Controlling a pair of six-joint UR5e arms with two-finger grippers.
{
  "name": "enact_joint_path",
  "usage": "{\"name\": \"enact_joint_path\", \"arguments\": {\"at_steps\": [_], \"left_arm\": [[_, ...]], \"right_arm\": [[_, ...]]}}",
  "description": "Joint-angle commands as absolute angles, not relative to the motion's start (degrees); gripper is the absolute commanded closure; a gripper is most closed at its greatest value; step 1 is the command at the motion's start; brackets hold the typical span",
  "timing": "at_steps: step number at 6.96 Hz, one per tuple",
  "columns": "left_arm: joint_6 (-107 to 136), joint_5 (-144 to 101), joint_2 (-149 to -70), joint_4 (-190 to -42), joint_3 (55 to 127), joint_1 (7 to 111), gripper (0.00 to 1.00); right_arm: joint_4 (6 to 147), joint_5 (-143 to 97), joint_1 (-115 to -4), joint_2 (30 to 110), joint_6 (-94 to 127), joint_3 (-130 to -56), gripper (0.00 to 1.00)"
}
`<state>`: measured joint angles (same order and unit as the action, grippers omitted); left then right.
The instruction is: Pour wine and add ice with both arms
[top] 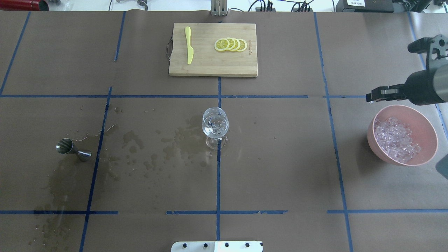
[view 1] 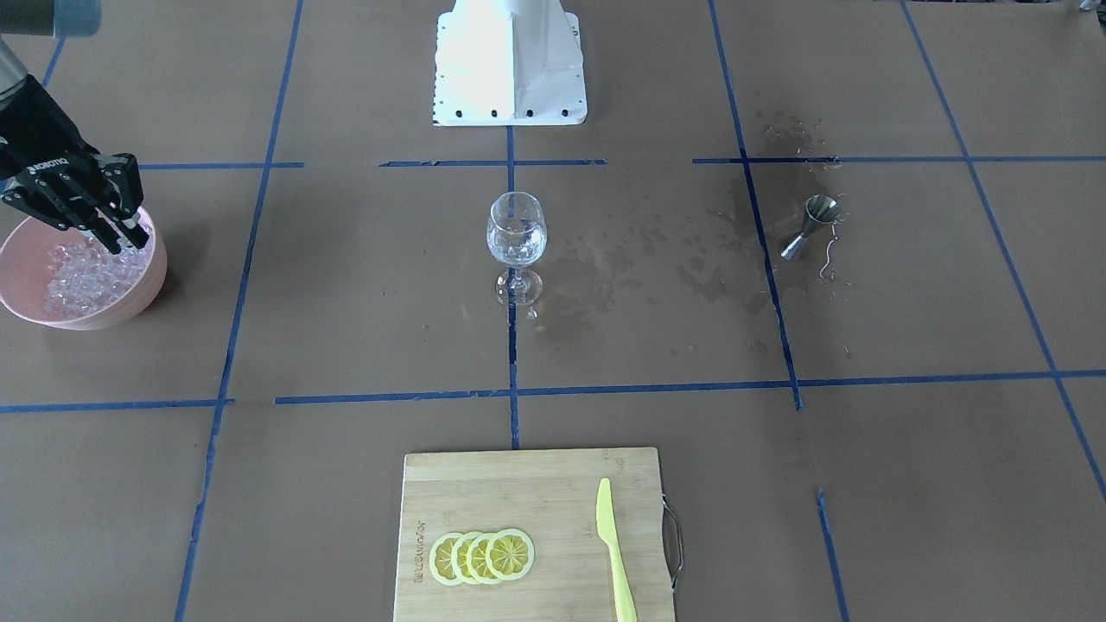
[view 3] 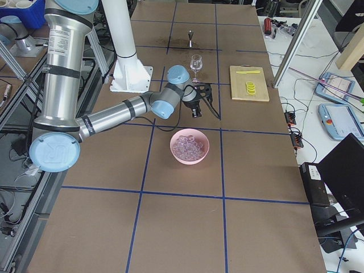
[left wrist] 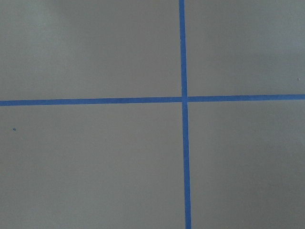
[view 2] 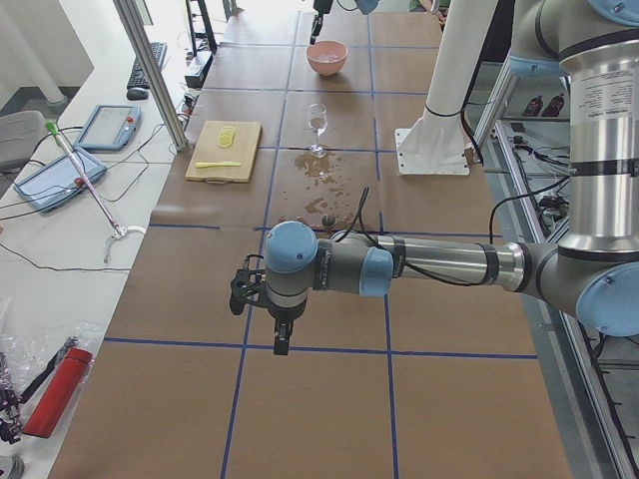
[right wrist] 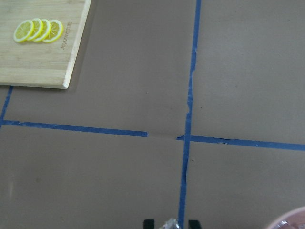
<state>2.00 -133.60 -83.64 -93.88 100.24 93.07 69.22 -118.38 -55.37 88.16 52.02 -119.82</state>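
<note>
The wine glass [view 1: 516,233] stands upright mid-table with a little clear wine in it; it also shows in the overhead view [top: 215,126]. A pink bowl [view 1: 149,285] holds a heap of ice [view 1: 82,276], also seen from overhead [top: 395,140]. My right gripper [view 1: 128,240] hangs above the bowl's rim on the glass side [top: 371,97]. In the right wrist view its fingertips [right wrist: 149,223] pinch a small glassy ice cube [right wrist: 170,223]. My left gripper [view 2: 282,344] shows only in the exterior left view, above bare paper; I cannot tell whether it is open or shut.
A steel jigger [top: 71,148] stands upright on the robot's left, with wet spill patches [top: 157,147] between it and the glass. A wooden cutting board [top: 210,66] at the far edge carries lemon slices [top: 231,44] and a yellow knife [top: 189,45].
</note>
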Motion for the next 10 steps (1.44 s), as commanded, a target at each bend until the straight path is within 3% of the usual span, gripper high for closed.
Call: {"name": "enact_joint_path", "arguments": {"at_steps": [1,3,7,10], "left_arm": [[1.93,-133.59,-83.58,-93.78,100.55,93.08,0.0],[1.32,-133.59,-83.58,-93.87,100.72,93.08,0.0],[-10.72,-133.68,-82.09,-93.69,100.81,93.25,0.0],[-10.72,-133.68,-81.56,-93.6,100.81,93.25,0.0]], "right_arm": [[84.75,-117.95,-52.49,74.94,53.34,-121.11,1.0],[98.72,-113.85,-46.44,61.59,60.69,-121.2,1.0],[103.26,-105.48,-35.53,51.63,69.32,-119.45,1.0],[106.0,-98.36,-29.1,39.32,74.61,-108.94,1.0]]}}
